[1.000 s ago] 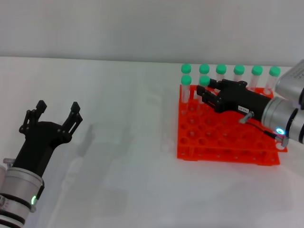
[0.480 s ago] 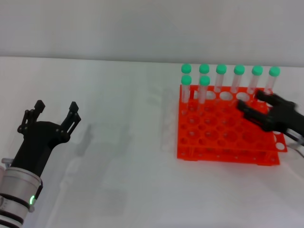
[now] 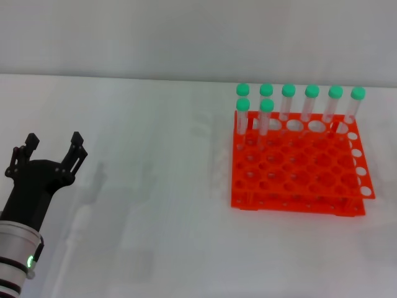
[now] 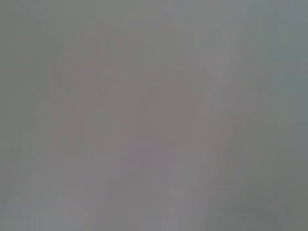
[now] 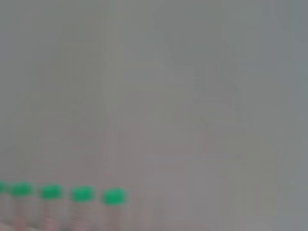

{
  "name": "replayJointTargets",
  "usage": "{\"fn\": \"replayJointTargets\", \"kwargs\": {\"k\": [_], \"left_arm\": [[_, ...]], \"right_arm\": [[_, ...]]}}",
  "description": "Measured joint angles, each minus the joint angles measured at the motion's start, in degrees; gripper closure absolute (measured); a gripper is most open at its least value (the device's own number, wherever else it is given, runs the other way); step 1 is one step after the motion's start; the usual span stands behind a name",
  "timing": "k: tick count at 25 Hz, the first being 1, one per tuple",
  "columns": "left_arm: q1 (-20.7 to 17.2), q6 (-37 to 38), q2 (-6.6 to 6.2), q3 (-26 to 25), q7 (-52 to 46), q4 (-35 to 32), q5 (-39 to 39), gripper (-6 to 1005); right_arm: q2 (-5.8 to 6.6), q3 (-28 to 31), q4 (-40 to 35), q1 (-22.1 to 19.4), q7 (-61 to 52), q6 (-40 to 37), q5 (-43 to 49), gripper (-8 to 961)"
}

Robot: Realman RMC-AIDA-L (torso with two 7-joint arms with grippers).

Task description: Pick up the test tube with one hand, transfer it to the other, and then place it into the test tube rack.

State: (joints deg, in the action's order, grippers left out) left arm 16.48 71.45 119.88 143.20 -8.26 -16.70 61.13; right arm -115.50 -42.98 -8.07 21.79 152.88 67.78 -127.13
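1. White table [image 3: 161,236] filled the whole scene, with a pale wall behind it.
2. Nearest the camera, the left gripper [image 3: 48,148] hung low over the table at the near left. Its jaws were spread wide and nothing was between them.
3. Only bare white table lay in front of those jaws. No tube lay loose there to pick up.
4. The right gripper was not in the head view at all, so I could not tell how its jaws stood.
5. Far off to the right of the left jaws sat the test tube rack [image 3: 298,180], bright orange with many round holes.
6. Eight tubes with green caps stood upright at the far side of the rack, six in the back row and two just in front of them. The test tube [image 3: 265,121] of the task was most likely the second tube of that front pair, though all eight looked the same.
7. The right wrist view showed some green caps [image 5: 82,193] low down, small and blurred, so that arm was some way off from the rack.
8. To me the job looked done, or almost done. A good last move would be to pull both arms away slowly and high, so no finger knocked a tall cap.
9. The tubes stood close together, so a bump could tip them.
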Motion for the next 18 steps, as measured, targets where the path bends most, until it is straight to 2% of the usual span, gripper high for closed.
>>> {"fn": "replayJointTargets", "kwargs": {"k": [6, 18], "left_arm": [[-0.31, 0.12, 0.05, 0.47, -0.01, -0.3, -0.14, 112], [-1.83, 0.85, 0.01, 0.11, -1.38, 0.66, 0.2, 112]], "right_arm": [[-0.29, 0.09, 0.64, -0.18, 5.9, -3.67, -8.02, 125], [-0.45, 3.0, 1.94, 0.21, 6.0, -2.81, -8.26, 81]]}}
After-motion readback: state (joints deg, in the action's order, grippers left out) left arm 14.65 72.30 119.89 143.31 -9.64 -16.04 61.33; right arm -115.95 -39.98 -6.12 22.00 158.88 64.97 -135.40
